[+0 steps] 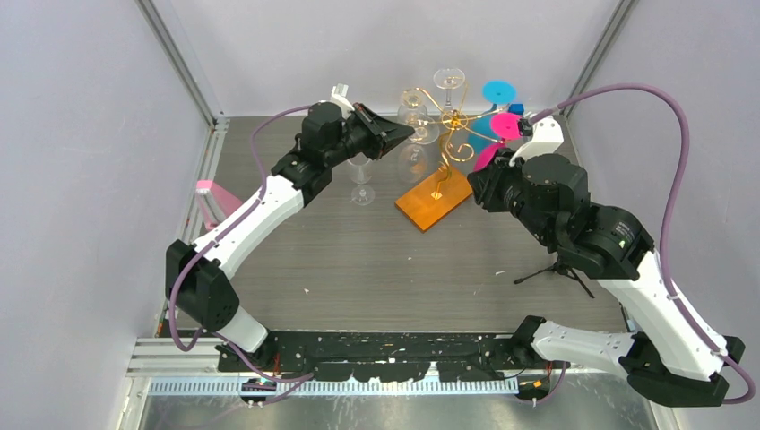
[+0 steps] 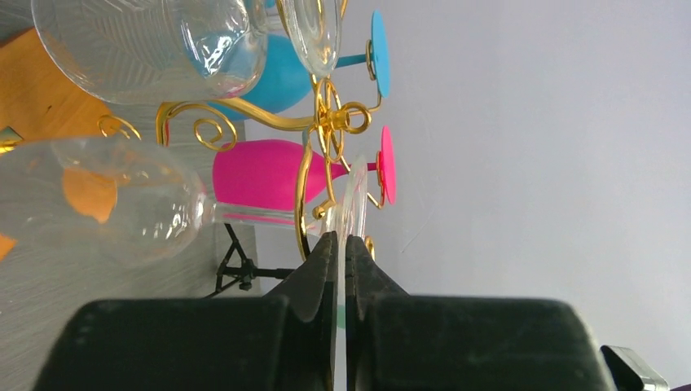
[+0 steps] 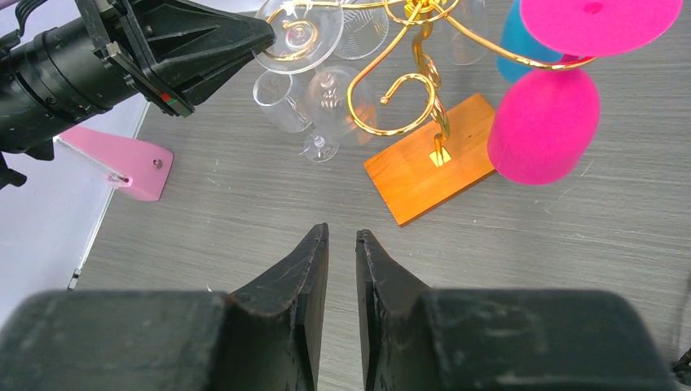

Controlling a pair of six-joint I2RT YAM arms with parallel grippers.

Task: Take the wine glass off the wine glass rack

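The wine glass rack (image 1: 457, 121) is gold wire on an orange base (image 1: 435, 199), at the back middle of the table. Clear, pink and blue glasses hang on it upside down. My left gripper (image 1: 408, 133) is at the rack's left arm. In the left wrist view, it (image 2: 341, 240) is shut on the foot (image 2: 352, 195) of a clear wine glass (image 2: 106, 199) that hangs on a gold scroll arm (image 2: 303, 204). My right gripper (image 3: 342, 236) is empty, its fingers nearly together, above the table at the rack's right side.
A clear glass (image 1: 361, 175) stands on the table left of the rack. A pink glass (image 1: 488, 154) and a blue glass (image 1: 498, 91) hang on the rack's right side. A small black tripod (image 1: 556, 267) stands at the right. A pink block (image 1: 208, 190) lies at the left edge.
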